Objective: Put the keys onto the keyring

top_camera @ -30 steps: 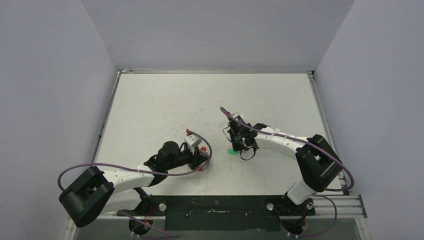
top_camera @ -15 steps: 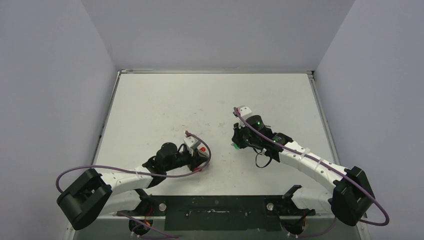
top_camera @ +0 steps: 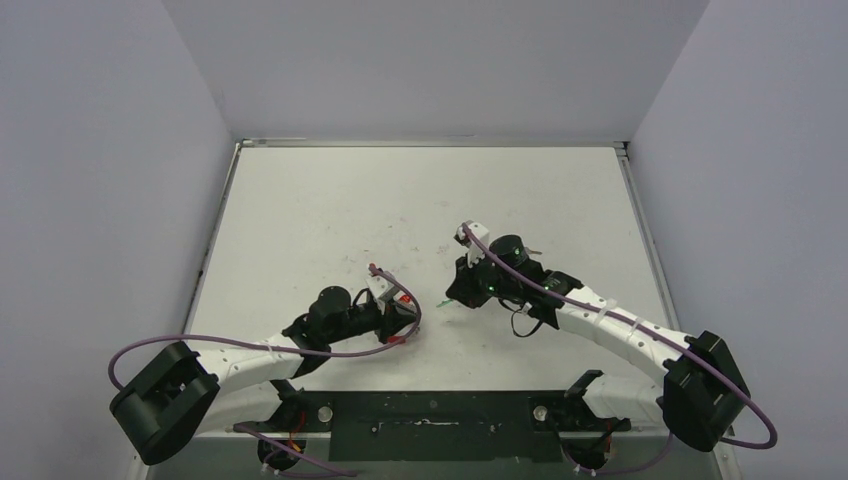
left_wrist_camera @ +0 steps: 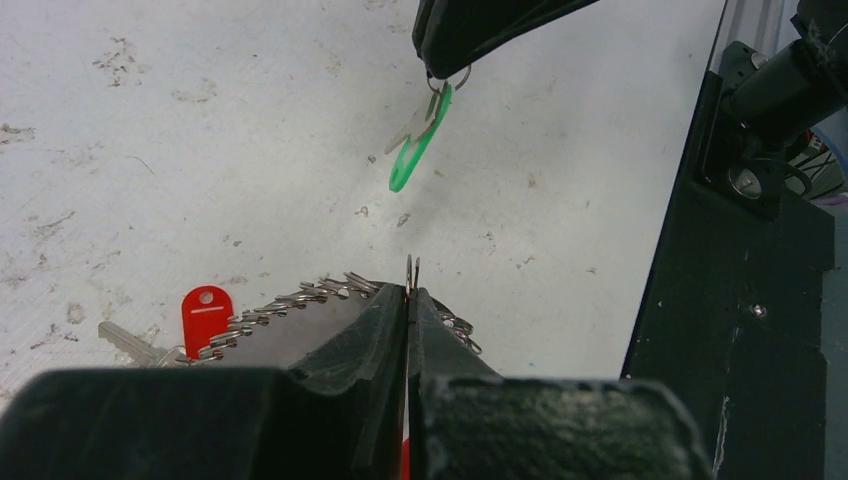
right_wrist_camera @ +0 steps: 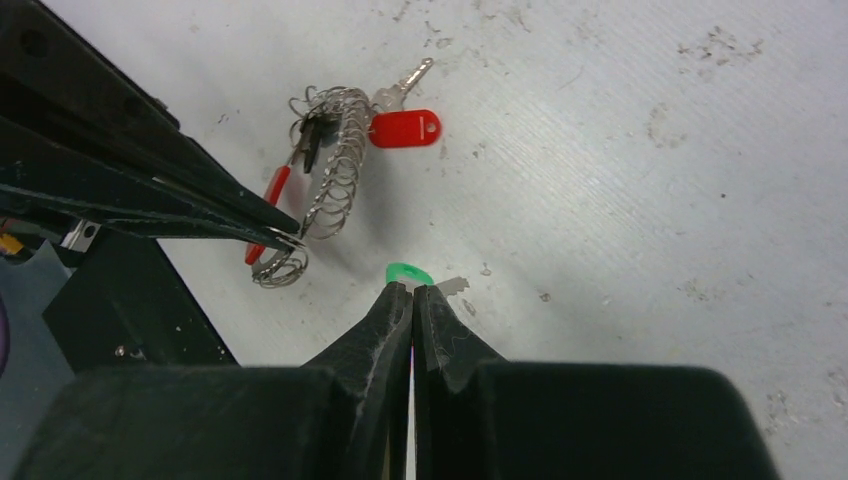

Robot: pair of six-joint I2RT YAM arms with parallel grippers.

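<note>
**A:** Left tool (left_wrist_camera: 411,300): what is it doing?

**B:** It is pinched tight on the keyring (right_wrist_camera: 335,165), nipping one end of the coil. A bit of wire pokes up between the tips. The coil is held above the counter (top_camera: 330,200), towards the near edge and a little left of centre.

**A:** And the right tool (right_wrist_camera: 412,290)?

**B:** Closed too, gripping the green key (left_wrist_camera: 420,140) at its head end. The key dangles below the tips, just right of the keyring and apart from it.

**A:** Anything else there?

**B:** A red-headed key (right_wrist_camera: 405,128) hangs on the coil's other end.
</note>
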